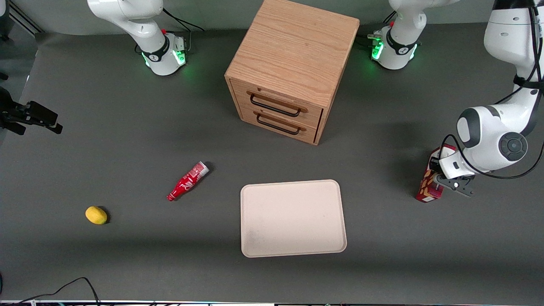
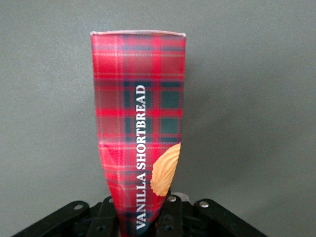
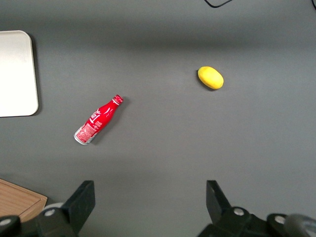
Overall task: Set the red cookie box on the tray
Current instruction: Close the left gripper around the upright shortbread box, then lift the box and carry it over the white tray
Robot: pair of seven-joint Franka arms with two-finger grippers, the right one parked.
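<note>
1. The tray [image 1: 293, 219] lies flat with bare grey table all around its rim; the red cookie box [image 1: 430, 182] stands well apart, toward the working arm's end.
2. The gripper [image 1: 437, 178] sits at the box, apparently clamped narrowly on it.
3. One bottle [image 1: 188, 180], one lemon [image 1: 96, 215], one drawer cabinet [image 1: 289, 68].

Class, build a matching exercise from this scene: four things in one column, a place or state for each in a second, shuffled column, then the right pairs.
1. box
2. tray
3. bottle
4. lemon

A. lying on its side, between 2 and 4
B. bare, in front of the drawers
C. nearest the parked arm's end
D. in the gripper, at the working arm's end

Pairs: 1-D, 2-B, 3-A, 4-C
</note>
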